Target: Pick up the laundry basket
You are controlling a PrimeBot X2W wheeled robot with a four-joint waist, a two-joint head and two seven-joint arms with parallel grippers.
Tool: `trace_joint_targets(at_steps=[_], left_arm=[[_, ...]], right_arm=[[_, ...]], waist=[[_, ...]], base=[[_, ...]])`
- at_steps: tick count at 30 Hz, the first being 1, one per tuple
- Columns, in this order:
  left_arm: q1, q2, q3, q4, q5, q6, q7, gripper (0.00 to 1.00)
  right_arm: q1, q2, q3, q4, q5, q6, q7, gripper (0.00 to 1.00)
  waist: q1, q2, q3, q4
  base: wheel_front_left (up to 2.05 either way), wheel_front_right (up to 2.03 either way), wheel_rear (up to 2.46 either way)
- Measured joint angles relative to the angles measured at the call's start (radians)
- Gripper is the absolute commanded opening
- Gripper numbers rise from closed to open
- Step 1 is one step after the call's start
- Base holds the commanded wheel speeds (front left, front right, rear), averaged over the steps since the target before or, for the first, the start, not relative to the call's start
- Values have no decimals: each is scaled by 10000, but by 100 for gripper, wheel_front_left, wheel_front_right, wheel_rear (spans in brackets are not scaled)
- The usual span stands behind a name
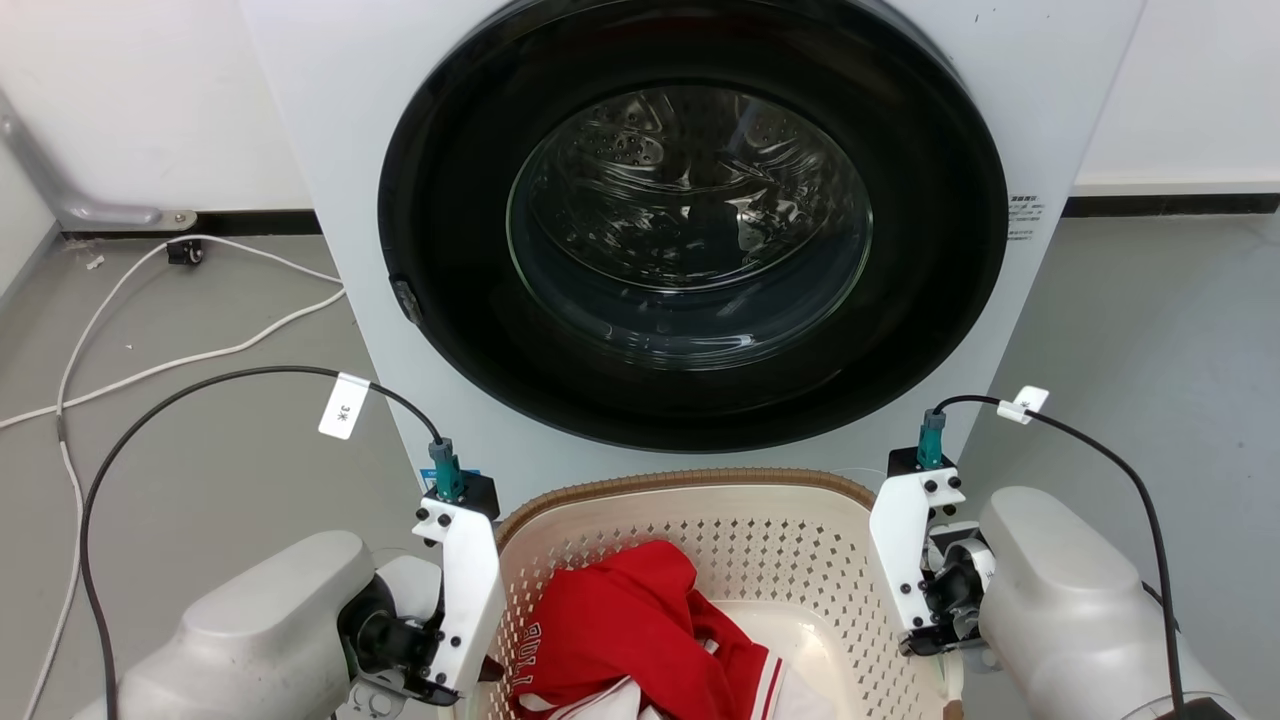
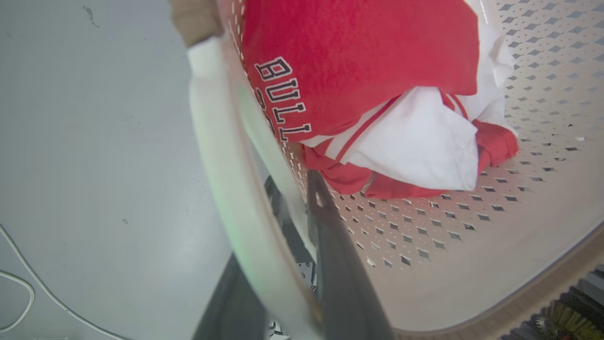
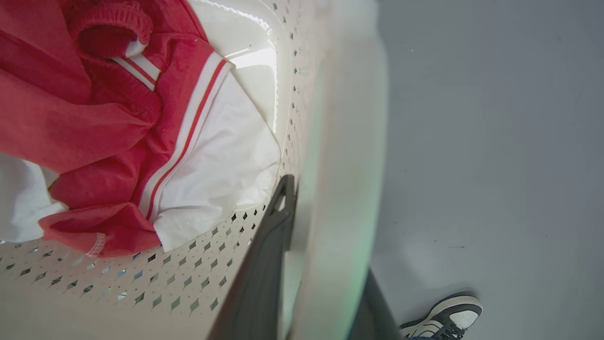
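The laundry basket (image 1: 760, 545), cream and perforated with a brown woven rim, sits between my two arms just in front of the washing machine. Red and white clothes (image 1: 640, 620) lie inside it. In the left wrist view my left gripper (image 2: 292, 185) is shut on the basket's white side handle (image 2: 222, 156), one dark finger (image 2: 330, 236) inside the wall and the other outside. In the right wrist view my right gripper (image 3: 321, 198) is shut on the opposite handle (image 3: 344, 189), with its inner finger (image 3: 269, 250) against the perforated wall. The floor looks well below the basket in both wrist views.
The white washing machine (image 1: 330, 200) stands right behind the basket with its round dark door (image 1: 690, 230) shut. White cables (image 1: 150, 360) trail over the grey floor at the left. A person's shoe (image 3: 448, 316) stands on the floor beside the right handle.
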Motion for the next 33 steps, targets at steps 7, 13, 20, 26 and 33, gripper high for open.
trace_joint_targets(at_steps=[7, 13, 20, 26, 33], left_arm=[[62, 40, -4, -12, -77, 0, 86, 0], [-62, 58, -6, -8, -140, 0, 178, 0], [-170, 31, -8, 71, -163, 0, 267, 0], [-221, 31, -6, 96, -165, -2, 322, 0], [-254, 23, -8, 123, -184, -2, 355, 0]], right_arm=[[-25, 2, 138, 27, 65, -2, 163, 0], [-165, 8, 151, 105, 52, -2, 245, 0], [-272, 8, 259, 105, 157, -2, 263, 0], [-330, 8, 293, 127, 219, -2, 259, 0], [-340, 10, 295, 196, 263, -2, 238, 0]], waist=[[1, 0, -15, -151], [3, 0, 75, -294], [3, 0, 108, -466], [3, 0, 113, -580], [3, 0, 108, -657]], base=[[0, 0, 0], [0, 0, 0], [0, 0, 0], [0, 0, 0], [0, 0, 0]])
